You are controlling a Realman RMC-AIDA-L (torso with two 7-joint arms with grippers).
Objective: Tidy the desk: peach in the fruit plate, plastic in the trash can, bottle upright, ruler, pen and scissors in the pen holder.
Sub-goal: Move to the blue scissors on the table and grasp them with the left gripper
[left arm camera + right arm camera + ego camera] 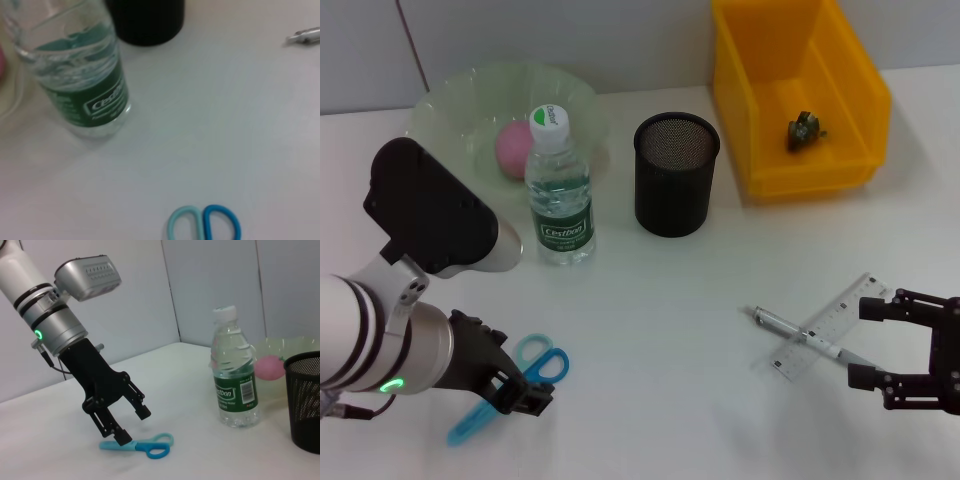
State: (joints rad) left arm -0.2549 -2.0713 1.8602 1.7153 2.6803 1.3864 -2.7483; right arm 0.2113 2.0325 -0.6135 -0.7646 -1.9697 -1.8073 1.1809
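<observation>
The blue scissors lie flat at the front left. My left gripper is open just above them, with its fingers on either side of the scissors; the right wrist view shows this too, over the scissors. The handles show in the left wrist view. The clear ruler lies under the silver pen at the front right. My right gripper is open at their right end. The bottle stands upright. The pink peach sits in the green plate. Crumpled plastic lies in the yellow bin.
The black mesh pen holder stands between the bottle and the yellow bin, and it looks empty. The bottle stands close beside the plate. The white table's back edge meets a grey wall.
</observation>
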